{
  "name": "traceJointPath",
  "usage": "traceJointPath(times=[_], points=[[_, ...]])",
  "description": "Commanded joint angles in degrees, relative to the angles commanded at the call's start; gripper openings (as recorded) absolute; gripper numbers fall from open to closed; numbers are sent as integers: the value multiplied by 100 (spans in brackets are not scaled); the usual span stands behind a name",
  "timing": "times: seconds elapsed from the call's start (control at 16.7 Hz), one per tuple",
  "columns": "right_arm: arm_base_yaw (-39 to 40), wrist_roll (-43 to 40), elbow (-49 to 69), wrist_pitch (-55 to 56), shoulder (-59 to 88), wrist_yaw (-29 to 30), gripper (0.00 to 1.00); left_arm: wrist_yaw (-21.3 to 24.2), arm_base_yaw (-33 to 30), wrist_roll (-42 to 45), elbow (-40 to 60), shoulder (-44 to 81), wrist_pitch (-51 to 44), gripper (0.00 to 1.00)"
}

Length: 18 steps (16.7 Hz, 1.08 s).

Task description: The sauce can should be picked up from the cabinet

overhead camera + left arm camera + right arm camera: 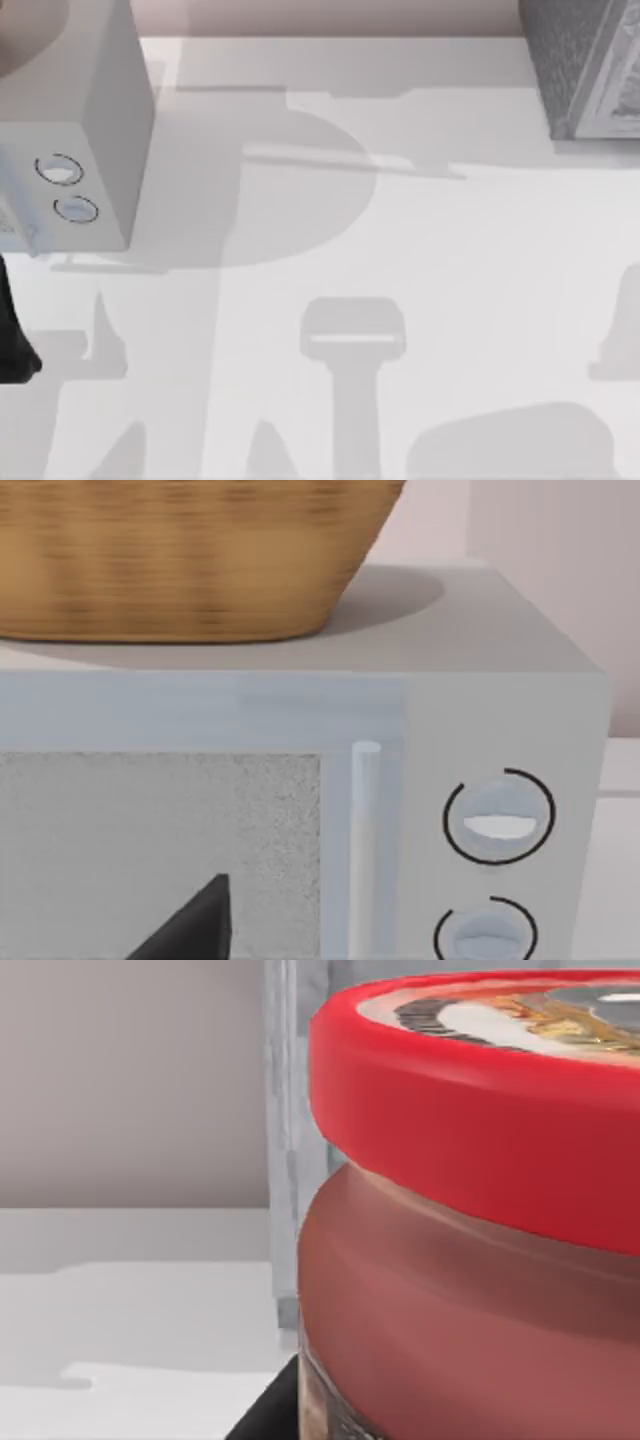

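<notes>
The sauce can [470, 1240] looms very close in the right wrist view, with a bright red rim, a printed pale top and a reddish-brown side. A dark part of my right gripper [268, 1412] shows right beside the can's lower side. Behind the can rises a grey framed edge of the cabinet [290, 1110]. In the top view the cabinet [590, 65] is the dark speckled box at the far right corner. My left arm [14, 335] sits at the table's left edge, and a dark part of my left gripper [190, 928] faces the pale box.
A pale smooth box with two ringed dials [75, 130] stands at the far left, carrying a woven basket [180, 560] on top. Its door has a vertical handle [365, 840]. The white table [420, 240] spreads between the box and the cabinet.
</notes>
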Motion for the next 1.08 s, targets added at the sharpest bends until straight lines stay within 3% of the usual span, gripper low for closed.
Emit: traceJointPath(times=[0.48,1.08], points=[[333,19,634,801,1274,-202,0,0,0,0,0,0,0,100],[1457,32,3196,4033,7057,-925,0,0,0,0,0,0,0,100]])
